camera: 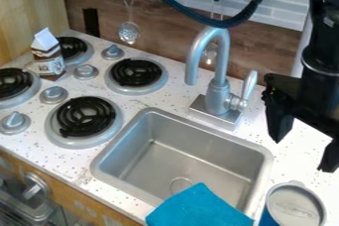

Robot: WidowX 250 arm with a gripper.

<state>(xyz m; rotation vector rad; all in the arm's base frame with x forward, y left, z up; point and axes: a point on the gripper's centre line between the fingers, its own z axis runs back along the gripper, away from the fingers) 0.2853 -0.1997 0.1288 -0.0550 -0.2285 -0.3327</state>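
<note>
1. The black two-finger gripper (305, 143) hangs at the right, beside the silver metal faucet (217, 96); its fingers stand wide apart, with nothing held between them
2. The blue cylindrical container with a grey lid (295, 204) is at the lower right, near the right-hand side of the grey metal sink (192, 165)
3. A bright blue cloth (198, 210) lies over the sink's front rim, one corner reaching inward
4. Left of the sink, four black coil burners (84, 116) sit in the white speckled counter (149, 102)
5. A small brown-and-white gabled carton (47, 59) stands upright between the two leftmost burners
</note>
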